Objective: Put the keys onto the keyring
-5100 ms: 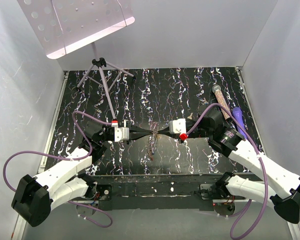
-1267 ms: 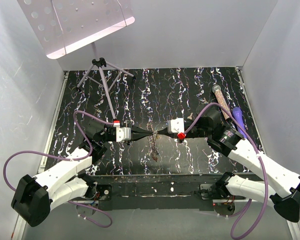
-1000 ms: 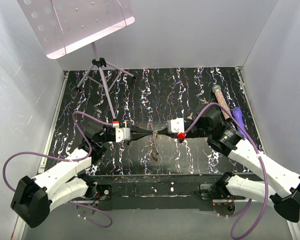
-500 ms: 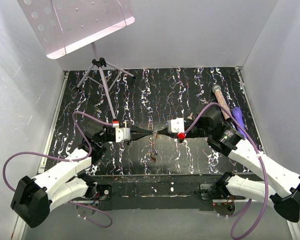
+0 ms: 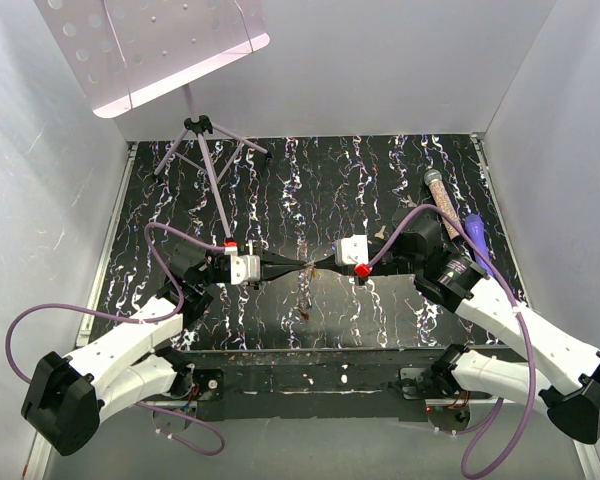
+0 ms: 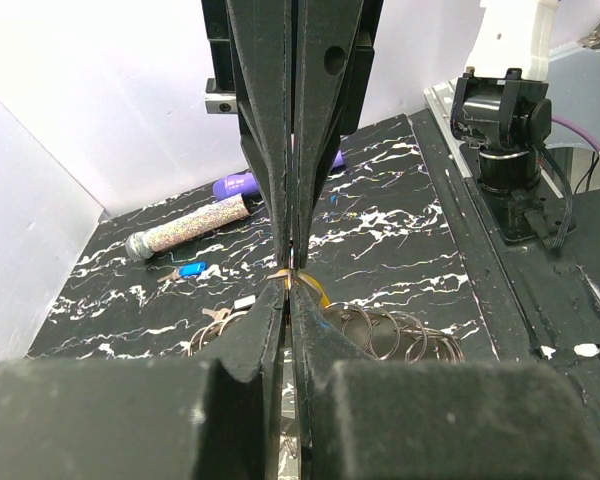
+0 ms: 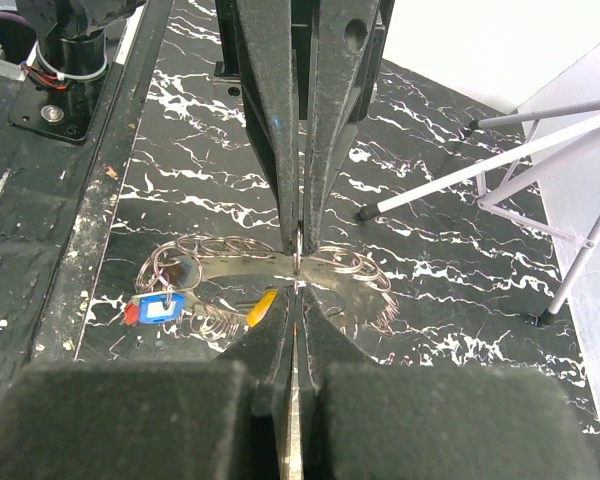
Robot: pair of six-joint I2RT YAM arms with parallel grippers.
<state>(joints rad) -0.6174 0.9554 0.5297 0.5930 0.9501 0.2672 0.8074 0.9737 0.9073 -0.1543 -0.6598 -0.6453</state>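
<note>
My two grippers meet tip to tip above the middle of the table. My left gripper is shut on the keyring, a bunch of linked wire rings that hangs under the tips. My right gripper is shut on a thin silver key held edge-on against the ring. In the right wrist view the gripper touches the rings, which carry a blue key, a red one and a yellow one. In the left wrist view the gripper is shut beside the yellow key and rings.
A loose blue key lies on the black marbled table near the glittery pinkish microphone and the purple microphone at the right. A music stand stands at the back left. Grey walls enclose the table.
Both grippers stay shut, tip to tip in the same place. The hanging bunch of rings has swung slightly left under them.
</note>
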